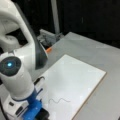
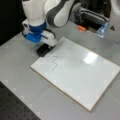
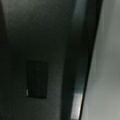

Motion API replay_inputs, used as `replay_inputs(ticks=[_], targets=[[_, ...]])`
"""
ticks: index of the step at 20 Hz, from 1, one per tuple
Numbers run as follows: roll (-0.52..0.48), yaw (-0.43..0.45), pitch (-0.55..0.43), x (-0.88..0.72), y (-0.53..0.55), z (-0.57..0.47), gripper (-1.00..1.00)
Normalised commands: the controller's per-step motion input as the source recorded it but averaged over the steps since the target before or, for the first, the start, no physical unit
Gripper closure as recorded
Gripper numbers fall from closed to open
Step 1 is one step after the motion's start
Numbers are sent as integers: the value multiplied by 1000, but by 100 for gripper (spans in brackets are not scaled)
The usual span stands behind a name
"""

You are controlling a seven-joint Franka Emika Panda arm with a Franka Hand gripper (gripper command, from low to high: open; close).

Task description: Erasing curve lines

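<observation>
In a front view, tool (image 1: 37,110) low at the bottom left, blue and black, by the near corner of the white board (image 1: 80,80). Curve lines (image 1: 58,100) unerased, just right of the tool, long axis running left to right. Grey desk (image 1: 110,100) under the board; small orange thing (image 1: 48,49) behind the arm.

In a front view, tool (image 2: 45,48) at the board's (image 2: 82,72) upper left edge, a black block (image 2: 43,50) beneath it, perhaps an eraser. Curve lines (image 2: 54,63) just below and right of it, apart, long axis running top to bottom. Orange thing (image 2: 81,28) at the top, on the desk (image 2: 22,75).

In the wrist view, only dark blurred surfaces, a black rectangle (image 3: 37,79) and a light grey surface at the right; no squiggle seen. Cannot tell whether the fingers stand apart or together.
</observation>
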Motion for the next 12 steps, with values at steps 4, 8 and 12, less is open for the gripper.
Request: replay_inputs(ticks=[4, 8, 12], targets=[[132, -43, -92, -8, -34, -99, -100], [132, -52, -115, -5, 10, -112, -100], [118, -47, -126, 4, -15, -95, -100]])
